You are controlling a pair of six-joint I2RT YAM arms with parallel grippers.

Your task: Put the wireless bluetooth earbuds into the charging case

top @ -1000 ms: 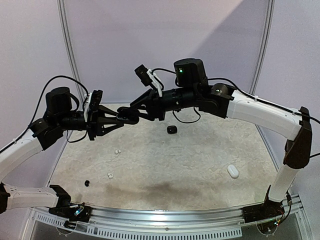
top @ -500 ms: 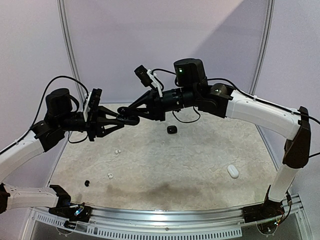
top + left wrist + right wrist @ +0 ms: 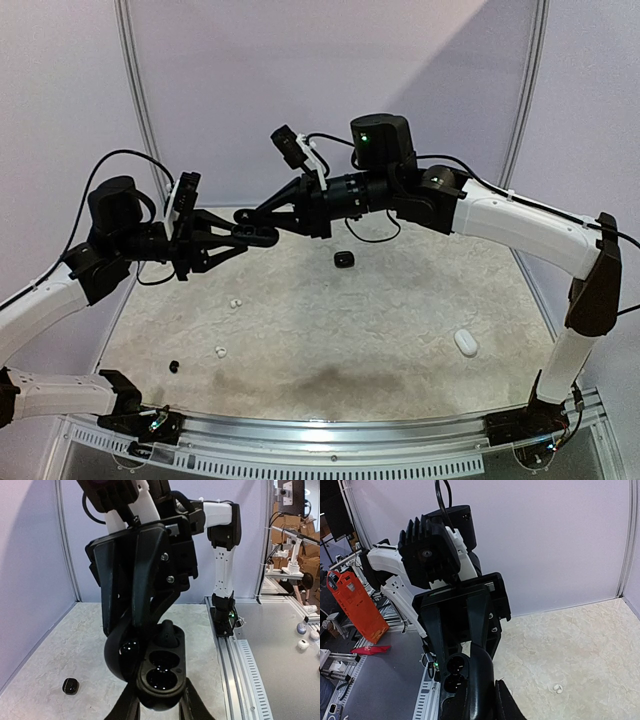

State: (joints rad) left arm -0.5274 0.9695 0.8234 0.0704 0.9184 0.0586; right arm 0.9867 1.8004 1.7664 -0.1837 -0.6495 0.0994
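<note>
Starting at the front of the table, a black earbud (image 3: 174, 366) lies well below the left gripper (image 3: 159, 706) and nearer to me. A white earbud (image 3: 220, 351) sits near it, and a white pair (image 3: 235, 302) lies a little beyond, almost under that hand. A white case (image 3: 466, 342) sits far off to the right of both hands, and a spare black case (image 3: 343, 260) rests on the table beneath the right arm.

Up in the air at the back, the left gripper pinches the charging case (image 3: 160, 672) by its sides. The lid is swung open, and one of the two wells holds a black earbud. The right gripper (image 3: 129, 639) meets it from the other side. A second ago its fingers stood wider around the case; now they have drawn in and seem pressed onto the open lid.

With both hands on the case and one black earbud already in it, I'd say one insertion is left. One hand must let go to fetch a bud.
</note>
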